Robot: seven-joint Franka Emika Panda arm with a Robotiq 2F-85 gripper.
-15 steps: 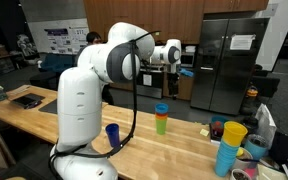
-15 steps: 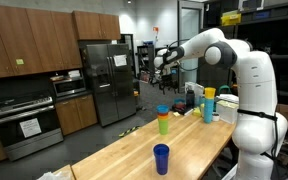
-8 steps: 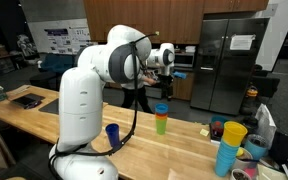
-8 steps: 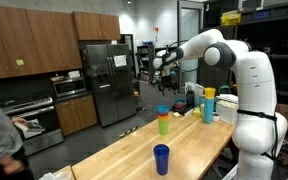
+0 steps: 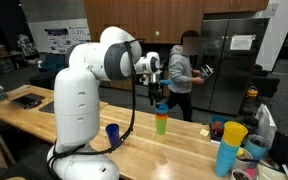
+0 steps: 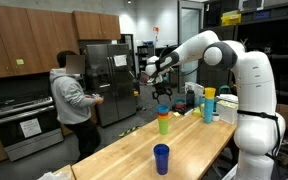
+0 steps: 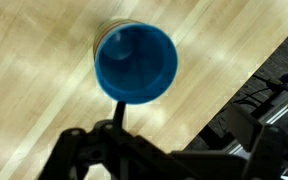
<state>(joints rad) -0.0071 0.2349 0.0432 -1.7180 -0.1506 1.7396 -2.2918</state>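
Gripper (image 5: 155, 92): jaws spread wide, nothing between them. It hangs in the air over the stack (image 5: 161, 119) and touches nothing. One exterior view shows a clear gap between the fingertips and the rim (gripper (image 6: 162, 90), stack (image 6: 164, 120)).

Stack: four nested cups on the table (image 5: 174, 152), near its far edge, well apart from the lone cup (image 6: 161, 158) at the near end. The top cup (image 7: 136, 63) is blue, with red, orange and then green below it.

Progress (my judgement): early. I am above the stack and roughly lined up with it, and that is all. No contact, no grip, no cup lifted. The stack looks undisturbed, so the grasp and whatever follows it are not yet done.

Alignment: in the wrist view the top cup sits above the frame's middle and a little left. I read that as close to centred over it, though I cannot tell exactly.

Orientation: the stack stands upright with its mouth up. Its long axis is vertical, at right angles to the table. The wrist camera looks almost straight down into the mouth, where the rim reads as a near circle with the inside floor visible, so the axis runs nearly along my line of approach. I see no tilt in either exterior view.

Surroundings: a person (image 5: 181, 72) stands beyond the table, clear of my arm.
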